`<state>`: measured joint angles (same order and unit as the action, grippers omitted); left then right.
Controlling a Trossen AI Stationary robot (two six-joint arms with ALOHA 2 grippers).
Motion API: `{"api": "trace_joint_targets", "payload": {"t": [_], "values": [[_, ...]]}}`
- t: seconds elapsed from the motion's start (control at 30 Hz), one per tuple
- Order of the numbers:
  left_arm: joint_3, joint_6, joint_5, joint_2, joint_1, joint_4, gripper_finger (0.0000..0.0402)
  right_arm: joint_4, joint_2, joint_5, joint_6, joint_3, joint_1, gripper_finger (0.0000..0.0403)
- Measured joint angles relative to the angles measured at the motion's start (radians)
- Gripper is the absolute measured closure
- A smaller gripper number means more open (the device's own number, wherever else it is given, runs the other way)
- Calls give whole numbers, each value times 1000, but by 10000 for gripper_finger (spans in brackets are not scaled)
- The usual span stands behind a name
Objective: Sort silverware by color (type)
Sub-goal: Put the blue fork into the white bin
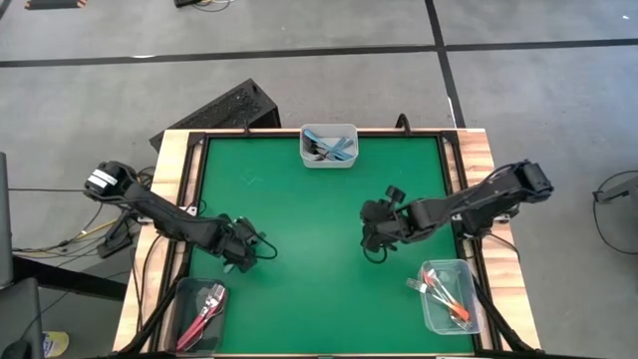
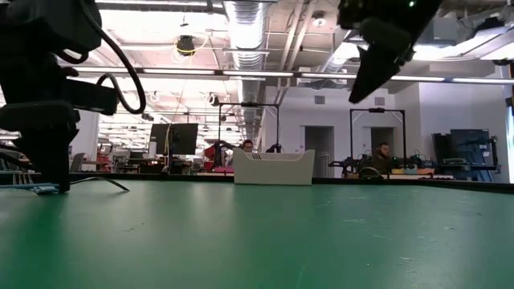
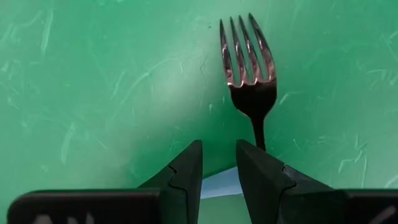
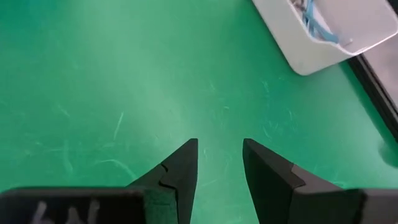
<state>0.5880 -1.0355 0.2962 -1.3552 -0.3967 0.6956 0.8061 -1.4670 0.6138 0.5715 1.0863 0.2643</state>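
Observation:
A fork [image 3: 249,68] with silver tines and a light-blue handle sticks out from my left gripper [image 3: 219,146], which is still part open around it low over the green mat at the near left [image 1: 249,254]. My right gripper [image 4: 221,143] hangs open right of centre [image 1: 375,249], pointing slantwise down at bare mat with nothing between its fingers. More light-blue forks lie in the white container [image 1: 329,146] at the far edge. Pink-red forks [image 1: 204,307] lie in the near-left container. Orange forks [image 1: 446,294] lie in the near-right one. My left gripper has the fork's light-blue handle [image 3: 221,183] between its two fingers, close behind the dark metal neck [image 3: 258,132]. The fingers point steeply down and the handle runs aslant across them, partly hidden by one finger [image 3: 267,174]. The tines reach out ahead, flat over the mat. Whether the fork clears the mat, I cannot tell.
The mat's middle [image 1: 319,229] lies bare between the two arms. A dark container stands at the near-left corner [image 1: 199,334] [image 1: 461,317], a clear one at the near-right, the white one [image 2: 273,167] at the far edge. A raised dark frame [image 1: 194,179] borders the mat. People sit in the room beyond.

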Motion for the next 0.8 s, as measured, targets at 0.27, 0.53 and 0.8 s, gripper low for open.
{"api": "trace_joint_targets", "payload": {"t": [0.27,0.53,0.8], "values": [[0,41,-4,107,5,4,315,-24,-1,24,7,0,-25,251],[-1,55,-23,136,5,-3,315,-49,55,67,4,0,-24,251],[-26,58,-74,16,6,-132,315,-56,43,68,4,0,0,251]]}}
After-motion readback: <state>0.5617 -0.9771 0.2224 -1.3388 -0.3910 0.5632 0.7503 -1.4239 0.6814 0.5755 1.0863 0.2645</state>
